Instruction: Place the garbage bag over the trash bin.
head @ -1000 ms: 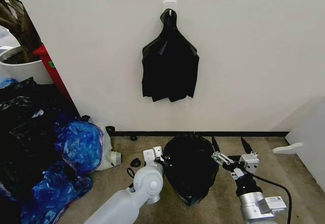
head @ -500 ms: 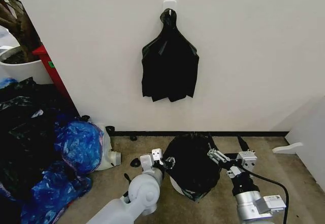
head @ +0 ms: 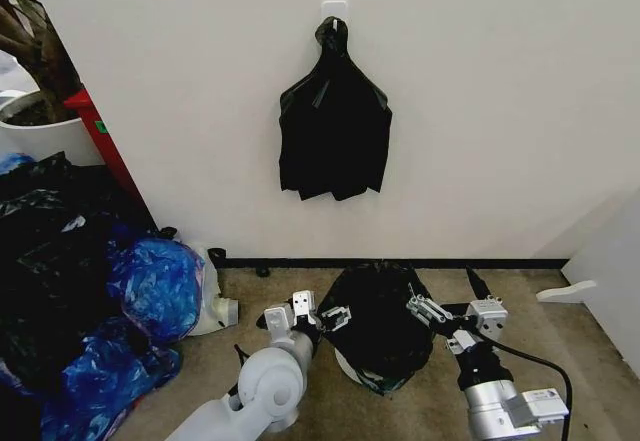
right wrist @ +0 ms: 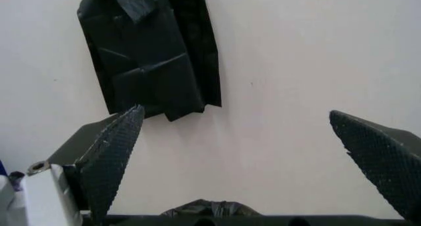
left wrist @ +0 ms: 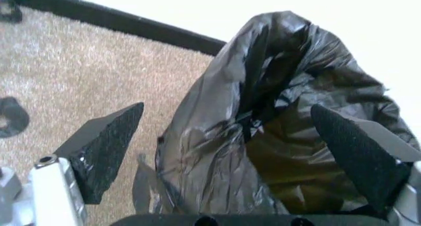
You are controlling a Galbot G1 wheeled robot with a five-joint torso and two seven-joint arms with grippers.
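1. Here, the garbage bag (head: 377, 319) drapes over the trash bin (head: 347, 366) on the carpet near the wall.
2. My left gripper (head: 318, 318) gapes at its left side.
3. My right gripper (head: 447, 298) gapes at its right, empty.

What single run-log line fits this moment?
garbage bag: draped over trash bin | left end effector: open beside bag | right end effector: open
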